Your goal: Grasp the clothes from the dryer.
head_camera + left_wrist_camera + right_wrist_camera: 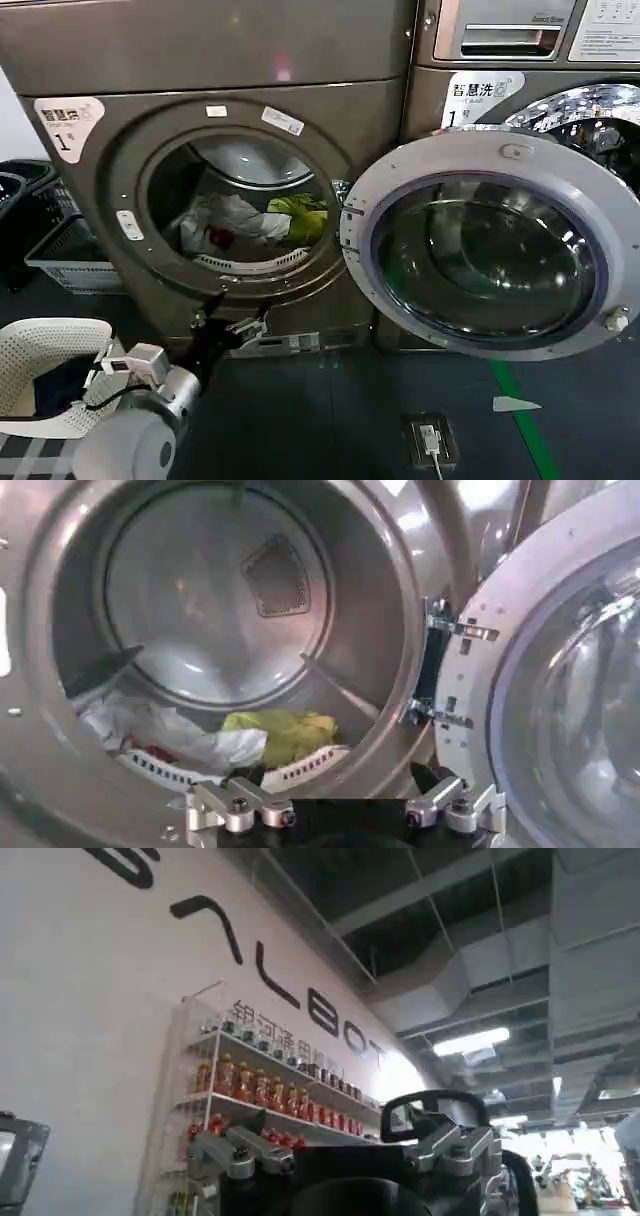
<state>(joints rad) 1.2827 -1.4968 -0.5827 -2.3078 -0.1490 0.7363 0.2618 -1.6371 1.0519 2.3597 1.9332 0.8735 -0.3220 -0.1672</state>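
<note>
Hidden: I cannot make out the red piece's shape; it is a small patch tucked under the white cloth. My left arm's lower part is cut off at the head view's edge.
Left gripper [232,330]: mine, held just below the dryer [120,160] porthole's lower rim, outside the drum, fingers spread wide with nothing between them.
Clothes [250,222]: ahead of and above my left gripper, lying on the drum floor just past the rim, apart from my fingers; white cloth on my left, yellow-green on my right.
Door [490,250]: swung open to the right of my left gripper, its glass facing out.
Left wrist view: shows the drum's back wall with a dark vent [275,575], the clothes [230,738] low in the drum, and my two fingertips [235,805] apart.
Right gripper [345,1153]: pointed up towards a wall and ceiling, away from the dryer; fingers wide, holding nothing.
Shelf [270,1093]: rows of bottles on the wall beyond my right gripper.
</note>
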